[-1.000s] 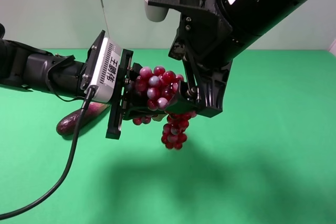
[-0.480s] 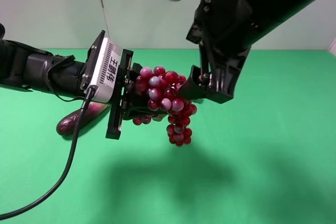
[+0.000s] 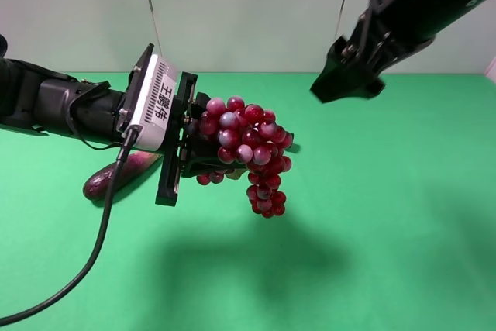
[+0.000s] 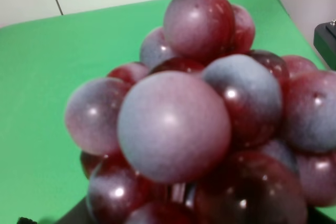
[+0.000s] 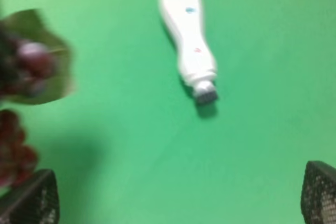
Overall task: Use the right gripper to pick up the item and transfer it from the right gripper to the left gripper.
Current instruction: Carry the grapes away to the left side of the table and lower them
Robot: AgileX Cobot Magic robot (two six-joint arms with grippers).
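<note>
From up high, the left gripper (image 3: 203, 139) reaches in from the 9 o'clock side and has its black fingers closed on the bunch of grapes (image 3: 248, 145), holding it in the air above the green table (image 3: 387, 230). The fat upper end of the bunch is pressed in between the fingers, while the thin tail droops toward 6 o'clock, free of them and clear of the cloth. Through the left wrist camera the grapes (image 4: 173, 124) crowd right up to the lens, glossy red and dusty purple, hiding the fingers. The right gripper (image 3: 349, 79) hangs at about 2 o'clock from the bunch, well apart from it and touching nothing. Its own camera shows the two mesh-faced fingertips (image 5: 320, 195) spread wide with only bare cloth between them. That view is blurred, with the grapes and a green leaf (image 5: 47, 66) off at one edge. A white bottle (image 5: 189, 35) lies on its side on the table. A purple eggplant (image 3: 116, 176) rests at roughly 8 o'clock from the bunch, under the left arm, beside its trailing black cable (image 3: 101, 246).
</note>
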